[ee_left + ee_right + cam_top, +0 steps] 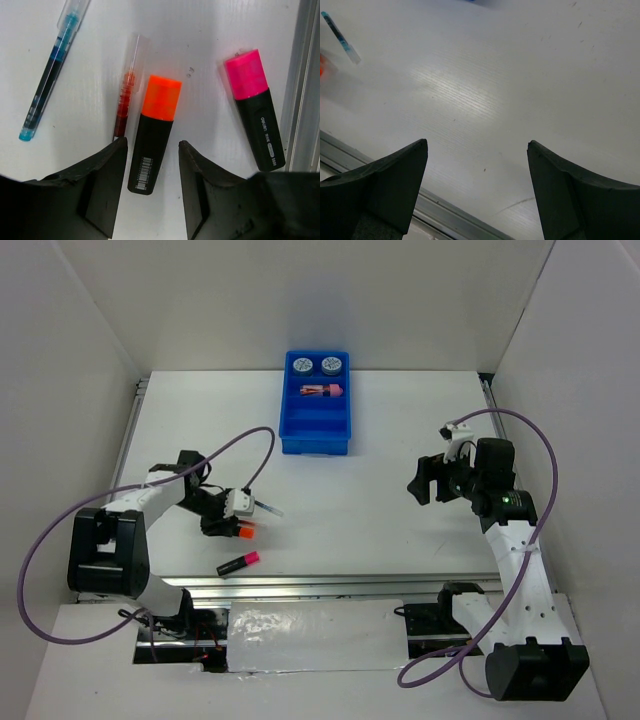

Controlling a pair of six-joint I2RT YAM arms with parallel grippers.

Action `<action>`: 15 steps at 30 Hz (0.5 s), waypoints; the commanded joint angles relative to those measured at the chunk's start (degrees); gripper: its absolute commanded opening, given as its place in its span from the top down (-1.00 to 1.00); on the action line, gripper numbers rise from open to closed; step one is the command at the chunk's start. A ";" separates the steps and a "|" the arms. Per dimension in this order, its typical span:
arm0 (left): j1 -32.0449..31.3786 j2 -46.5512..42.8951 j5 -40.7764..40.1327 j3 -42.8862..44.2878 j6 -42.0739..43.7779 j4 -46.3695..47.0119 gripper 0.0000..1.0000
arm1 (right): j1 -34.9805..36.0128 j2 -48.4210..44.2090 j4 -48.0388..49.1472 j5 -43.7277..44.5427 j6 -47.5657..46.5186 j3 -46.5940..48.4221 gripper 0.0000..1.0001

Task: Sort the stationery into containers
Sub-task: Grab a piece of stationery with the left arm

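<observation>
The blue tray stands at the far middle. Two patterned rolls lie in its far compartment and a pink cylinder in the one beside it. My left gripper is open, its jaws on either side of the black end of the orange-black highlighter, not touching it. A red pen lies right beside that highlighter, a blue pen further left, and the pink-black highlighter to the right. My right gripper is open and empty above bare table.
A metal rail runs along the table's near edge, close beside the pink-black highlighter. White walls enclose the table on three sides. The blue pen shows far off in the right wrist view. The tray's two near compartments hold nothing.
</observation>
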 commanded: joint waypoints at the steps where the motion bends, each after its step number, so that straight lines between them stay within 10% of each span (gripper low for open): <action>1: -1.05 0.24 -0.10 -0.06 1.51 1.41 -0.15 | -0.57 -0.88 -0.92 0.09 -0.74 0.13 -0.74; 15: -4.39 2.44 -5.99 -1.90 0.63 2.83 -0.08 | -0.66 -0.27 -0.83 -0.35 -0.66 0.75 -0.74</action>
